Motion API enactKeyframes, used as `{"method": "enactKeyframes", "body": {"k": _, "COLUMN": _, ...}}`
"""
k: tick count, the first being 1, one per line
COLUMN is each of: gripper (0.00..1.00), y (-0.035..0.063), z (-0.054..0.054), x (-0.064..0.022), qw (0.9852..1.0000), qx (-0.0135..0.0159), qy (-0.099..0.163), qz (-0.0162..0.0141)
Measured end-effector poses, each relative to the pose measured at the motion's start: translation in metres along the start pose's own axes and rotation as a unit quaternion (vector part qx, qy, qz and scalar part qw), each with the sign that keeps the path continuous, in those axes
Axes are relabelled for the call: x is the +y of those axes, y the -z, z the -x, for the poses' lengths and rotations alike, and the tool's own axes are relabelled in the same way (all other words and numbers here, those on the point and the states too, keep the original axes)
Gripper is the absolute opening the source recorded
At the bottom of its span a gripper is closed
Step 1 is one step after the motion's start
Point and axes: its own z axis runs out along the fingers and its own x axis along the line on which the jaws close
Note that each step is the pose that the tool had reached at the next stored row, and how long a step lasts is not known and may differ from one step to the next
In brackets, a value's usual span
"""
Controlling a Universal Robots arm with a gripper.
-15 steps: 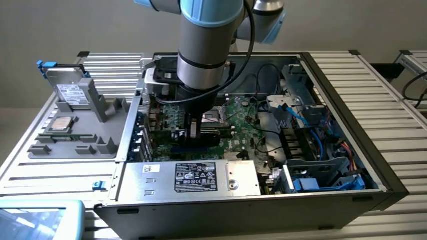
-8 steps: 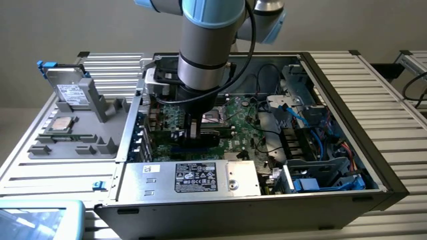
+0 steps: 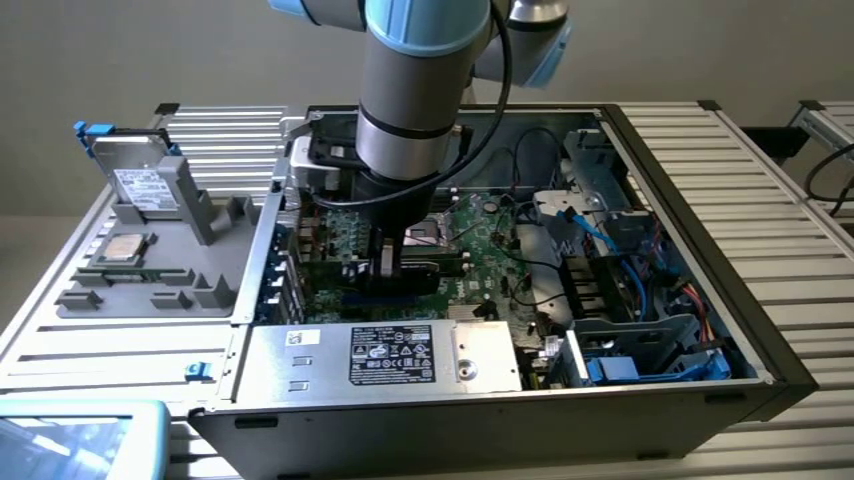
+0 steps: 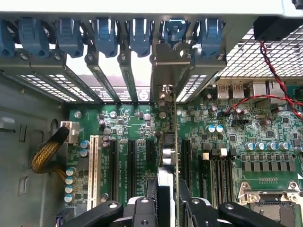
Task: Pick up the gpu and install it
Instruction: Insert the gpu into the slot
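Pinching the thin green expansion card (image 4: 173, 124) edge-on, the jaws hold it upright over the green motherboard (image 4: 118, 120) inside the open dark computer case (image 3: 714, 245), its silver metal end bracket (image 4: 170, 66) at the rear slot openings. Any slight misalignment with the slot could jam or bend the card when it is pressed down.

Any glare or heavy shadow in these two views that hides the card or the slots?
Wrist view: light through the open rear slots blows out to white, but the gpu, edge-on, and the motherboard are evenly lit. Exterior view: soft, even light; the arm shades the board beneath it.
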Motion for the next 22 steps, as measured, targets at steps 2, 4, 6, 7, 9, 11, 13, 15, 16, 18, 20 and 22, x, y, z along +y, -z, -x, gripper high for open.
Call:
{"method": "enactKeyframes", "body": {"k": 2, "gripper": 0.28, "y": 0.0, "z": 0.0, "x": 0.0, "qw": 1.0, "qx": 0.0004, "qy": 0.0, "qz": 0.0}}
{"method": "enactKeyframes", "body": {"k": 4, "gripper": 0.28, "y": 0.0, "z": 0.0002, "x": 0.0, "qw": 1.0, "qx": 0.0005, "qy": 0.0, "qz": -0.0001}}
{"method": "enactKeyframes", "body": {"k": 6, "gripper": 0.28, "y": 0.0, "z": 0.0004, "x": 0.0, "qw": 1.0, "qx": 0.0013, "qy": 0.0, "qz": -0.0001}}
{"method": "enactKeyframes", "body": {"k": 7, "gripper": 0.28, "y": -0.0001, "z": 0.0006, "x": 0.0, "qw": 1.0, "qx": 0.0018, "qy": 0.0, "qz": -0.0002}}
{"method": "enactKeyframes", "body": {"k": 9, "gripper": 0.28, "y": 0.0, "z": 0.0013, "x": 0.0, "qw": 1.0, "qx": 0.0033, "qy": -0.001, "qz": -0.0001}}
{"method": "enactKeyframes", "body": {"k": 11, "gripper": 0.28, "y": 0.0, "z": 0.0021, "x": 0.0001, "qw": 1.0, "qx": 0.0043, "qy": -0.001, "qz": -0.0002}}
{"method": "enactKeyframes", "body": {"k": 13, "gripper": 0.28, "y": -0.0001, "z": 0.0041, "x": 0.0001, "qw": 1.0, "qx": 0.0054, "qy": -0.001, "qz": -0.0002}}
{"method": "enactKeyframes", "body": {"k": 15, "gripper": 0.28, "y": -0.0001, "z": 0.0046, "x": 0.0002, "qw": 1.0, "qx": 0.0055, "qy": -0.001, "qz": -0.0002}}
{"method": "enactKeyframes", "body": {"k": 16, "gripper": 0.28, "y": -0.0001, "z": 0.0046, "x": 0.0002, "qw": 1.0, "qx": 0.0056, "qy": -0.001, "qz": -0.0002}}
{"method": "enactKeyframes", "body": {"k": 18, "gripper": 0.28, "y": -0.0004, "z": 0.0046, "x": 0.0004, "qw": 1.0, "qx": 0.0058, "qy": -0.001, "qz": -0.0003}}
{"method": "enactKeyframes", "body": {"k": 20, "gripper": 0.28, "y": -0.0012, "z": 0.0048, "x": 0.0009, "qw": 1.0, "qx": 0.0068, "qy": -0.001, "qz": -0.0003}}
{"method": "enactKeyframes", "body": {"k": 22, "gripper": 0.28, "y": -0.0012, "z": 0.0048, "x": 0.001, "qw": 1.0, "qx": 0.0074, "qy": -0.001, "qz": -0.0002}}
